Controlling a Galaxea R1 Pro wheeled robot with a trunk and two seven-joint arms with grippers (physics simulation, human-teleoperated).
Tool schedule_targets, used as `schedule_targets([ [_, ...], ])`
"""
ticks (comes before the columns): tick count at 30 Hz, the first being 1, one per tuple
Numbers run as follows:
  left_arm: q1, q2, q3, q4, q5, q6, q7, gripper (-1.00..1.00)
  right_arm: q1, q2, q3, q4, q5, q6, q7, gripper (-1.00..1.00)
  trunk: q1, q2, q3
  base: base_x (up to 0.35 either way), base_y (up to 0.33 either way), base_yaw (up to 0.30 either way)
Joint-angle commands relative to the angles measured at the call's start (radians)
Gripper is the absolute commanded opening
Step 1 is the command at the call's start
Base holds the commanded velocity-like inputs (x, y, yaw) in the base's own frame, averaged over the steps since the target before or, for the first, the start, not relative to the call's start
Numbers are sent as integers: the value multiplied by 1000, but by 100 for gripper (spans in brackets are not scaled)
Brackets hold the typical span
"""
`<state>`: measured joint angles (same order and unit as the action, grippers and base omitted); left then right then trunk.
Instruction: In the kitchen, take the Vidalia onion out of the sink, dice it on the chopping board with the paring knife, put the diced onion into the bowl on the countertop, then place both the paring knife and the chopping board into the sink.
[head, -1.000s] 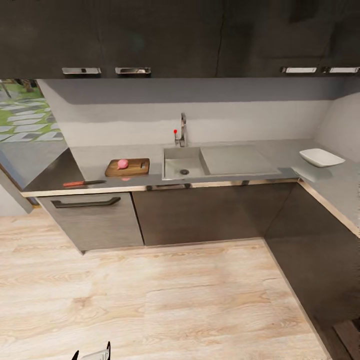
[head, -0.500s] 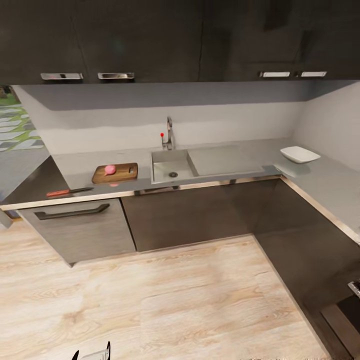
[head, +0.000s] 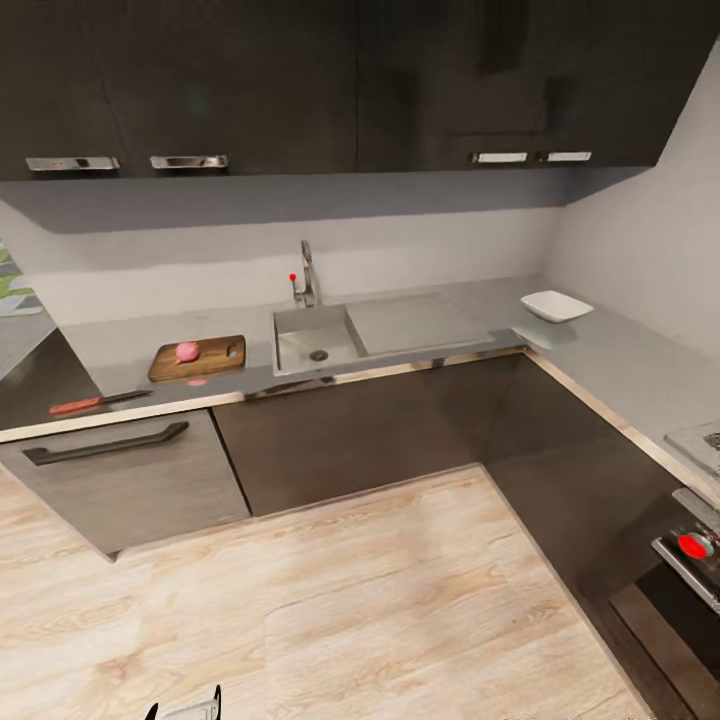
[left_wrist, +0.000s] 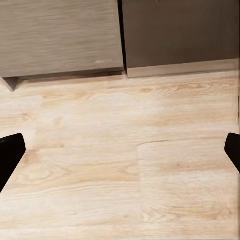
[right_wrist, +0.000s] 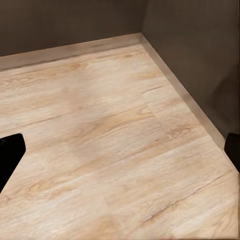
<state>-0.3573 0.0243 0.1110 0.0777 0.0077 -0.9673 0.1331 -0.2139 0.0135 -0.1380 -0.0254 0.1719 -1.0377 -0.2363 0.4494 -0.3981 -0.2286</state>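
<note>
**Figure: Approach to the kitchen counter, view swung toward the corner**

Against the frame of a second earlier, the whole head view had shifted: counter, sink and bowl all lay further left in the picture and a stove edge with a red knob (head: 693, 545) had entered at the lower right. This was a turn of the camera, not of the objects; onion, board and knife kept their places relative to one another.

Nearest, the pale wood-plank floor (head: 350, 600) lay beneath both arms. The left gripper (left_wrist: 120, 150) and the right gripper (right_wrist: 120, 155) each showed dark fingertips at opposite picture edges with only floor between them: both spread wide, holding nothing. A tip of the left gripper also showed at the bottom edge of the head view.

Beyond the dark cabinet fronts ran the grey glossy countertop (head: 600, 350). Near its front edge lay the slim red-handled paring knife (head: 95, 402), its long axis roughly along that edge, handle to the left. Behind it sat the brown wooden chopping board (head: 215, 362) with the small pinkish-red Vidalia onion (head: 187, 351) resting on it. To the right came the grey steel sink (head: 300, 345), then the shallow white square bowl (head: 556, 305) near the corner.

Knife and board lay ahead and well to the left, so the left arm was judged the nearer once the base closed in.
</note>
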Motion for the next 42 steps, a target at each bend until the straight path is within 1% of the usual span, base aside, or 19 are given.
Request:
schedule_targets([
  [1,-2,0,4,4,0,-5,-2,100,-1,0,-7,1,11,-2,-5,100,1,-2,-1,0,0,-199],
  [42,-2,2,4,4,0,-4,-1,100,-1,2,-6,1,11,-5,-5,100,1,-2,51,0,0,-194],
])
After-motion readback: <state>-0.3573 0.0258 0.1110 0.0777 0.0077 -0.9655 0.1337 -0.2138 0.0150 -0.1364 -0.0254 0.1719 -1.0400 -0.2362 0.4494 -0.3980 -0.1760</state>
